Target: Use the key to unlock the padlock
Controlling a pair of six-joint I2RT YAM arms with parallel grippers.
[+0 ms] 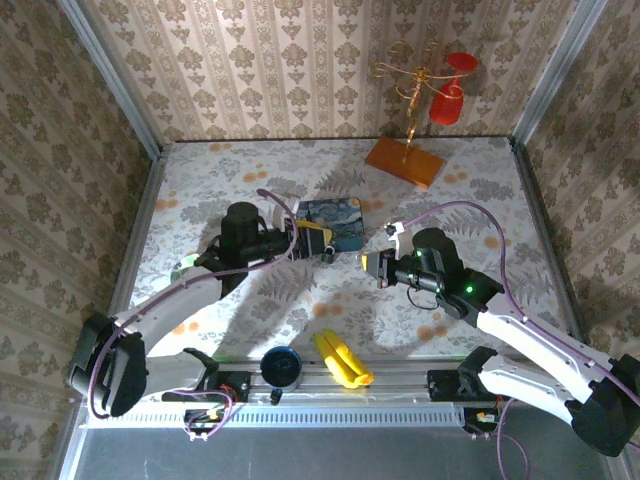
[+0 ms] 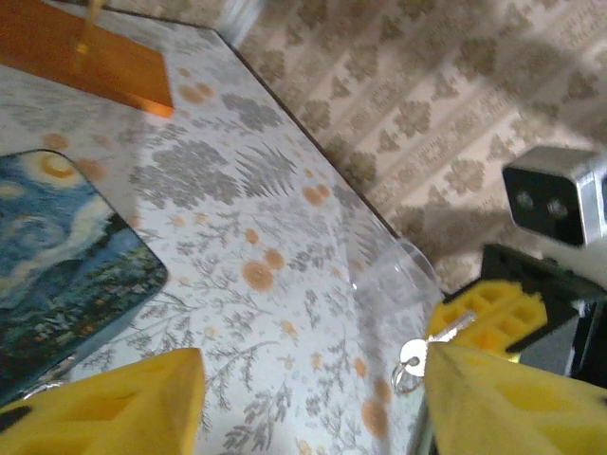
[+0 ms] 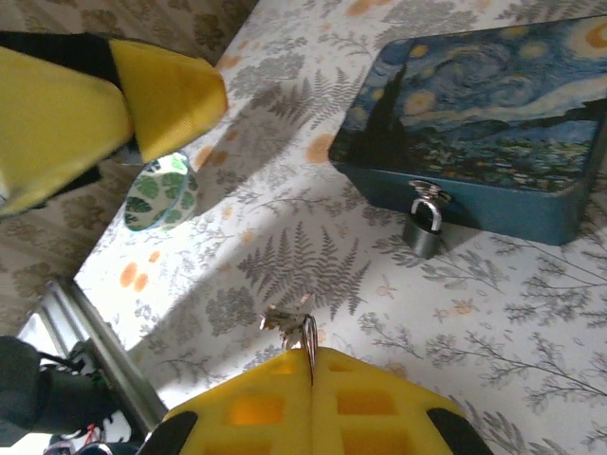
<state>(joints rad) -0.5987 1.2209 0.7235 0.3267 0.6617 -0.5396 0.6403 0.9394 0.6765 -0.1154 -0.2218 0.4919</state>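
right claw [image 3: 311, 353] clamped on key [image 3: 285, 319]; left claw [image 2: 313, 389] apart, empty; padlock [image 3: 424, 226] to be steadied before key is inserted.

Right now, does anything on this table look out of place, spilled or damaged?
Nothing is spilled or broken. The padlock hangs from the front of the blue box, and the right tool pinches the key. Only the yellow bananas look misplaced, lying partly on the rail at the near edge.

We see hard overhead light bleaching the floral surface [image 1: 200, 180] almost white, with dark shadows pooled at its centre; our wrist views run soft, blurred up close
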